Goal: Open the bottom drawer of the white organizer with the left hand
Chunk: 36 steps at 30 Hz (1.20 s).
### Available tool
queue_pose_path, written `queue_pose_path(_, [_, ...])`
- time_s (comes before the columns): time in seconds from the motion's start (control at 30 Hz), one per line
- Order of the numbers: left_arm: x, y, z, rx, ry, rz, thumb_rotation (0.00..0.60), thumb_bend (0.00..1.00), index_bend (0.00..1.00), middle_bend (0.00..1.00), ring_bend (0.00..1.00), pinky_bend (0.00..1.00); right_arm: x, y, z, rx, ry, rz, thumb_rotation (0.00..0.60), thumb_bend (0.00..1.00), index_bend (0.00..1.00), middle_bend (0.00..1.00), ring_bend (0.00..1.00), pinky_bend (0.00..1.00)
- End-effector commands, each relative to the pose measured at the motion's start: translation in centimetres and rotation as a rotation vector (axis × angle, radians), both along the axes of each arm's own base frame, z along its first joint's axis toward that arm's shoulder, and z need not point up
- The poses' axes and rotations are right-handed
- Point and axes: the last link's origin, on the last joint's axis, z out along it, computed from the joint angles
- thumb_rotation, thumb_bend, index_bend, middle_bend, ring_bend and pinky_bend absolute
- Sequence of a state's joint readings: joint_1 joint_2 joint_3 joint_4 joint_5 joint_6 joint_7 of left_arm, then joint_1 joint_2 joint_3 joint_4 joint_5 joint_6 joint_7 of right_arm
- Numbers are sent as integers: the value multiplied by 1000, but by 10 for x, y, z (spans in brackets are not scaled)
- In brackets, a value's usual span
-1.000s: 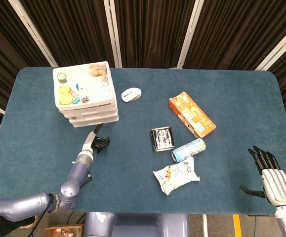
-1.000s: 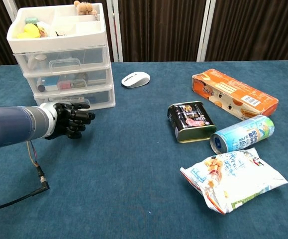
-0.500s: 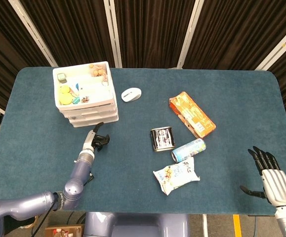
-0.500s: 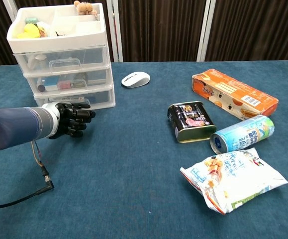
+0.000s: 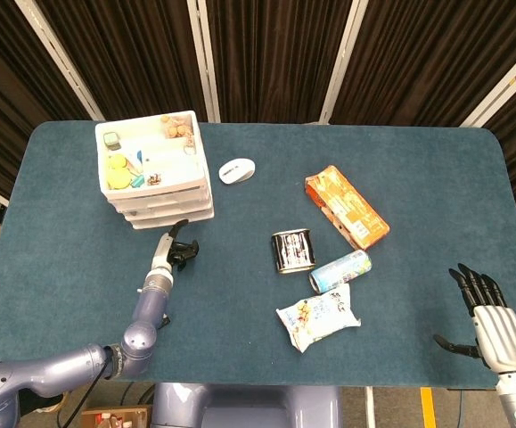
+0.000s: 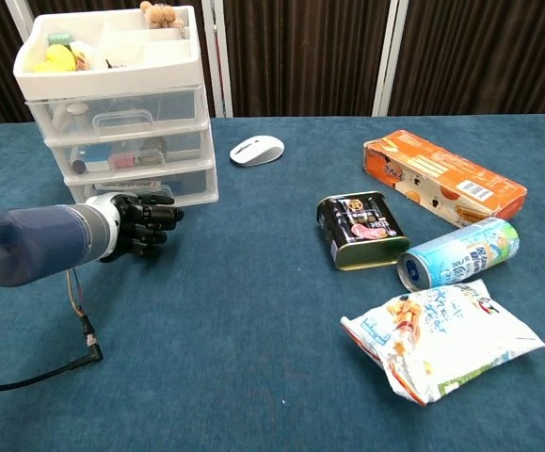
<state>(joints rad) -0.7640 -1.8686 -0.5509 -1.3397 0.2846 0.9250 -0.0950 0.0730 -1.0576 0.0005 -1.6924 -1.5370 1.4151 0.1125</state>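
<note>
The fingers (image 6: pixel 159 215) of the left hand (image 6: pixel 140 224) are curling loosely inward, holding nothing, their tips lying just in front of the bottom drawer (image 6: pixel 145 185) of the white organizer (image 5: pixel 155 178) at the table's (image 5: pixel 258 339) far left; contact cannot be told. Over the last second the hand has been edging toward the closed drawer, so the pull is not yet beginning. The right hand (image 5: pixel 494 325) is resting open, well apart.
</note>
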Motion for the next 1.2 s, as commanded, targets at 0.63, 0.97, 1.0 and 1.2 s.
queue_pose_path(0.63, [-8, -6, 7, 30, -3, 14, 600, 590, 30, 976, 938, 914, 1, 1, -1, 6, -2, -2, 600, 112, 0, 0, 0, 18])
queue_pose_path(0.97, [-9, -1, 3, 25, -1, 22, 600, 590, 31, 976, 938, 914, 1, 1, 0, 5, -5, -2, 600, 112, 0, 0, 0, 18])
queue_pose_path(1.0, [-8, 0, 2, 23, 1, 20, 600, 590, 31, 976, 938, 914, 1, 1, 0, 5, -5, -3, 600, 112, 0, 0, 0, 18])
queue_pose_path(1.2, [-5, 3, -2, 5, -48, 40, 600, 592, 78, 976, 938, 914, 1, 0, 0, 5, -7, -1, 600, 112, 0, 0, 0, 18])
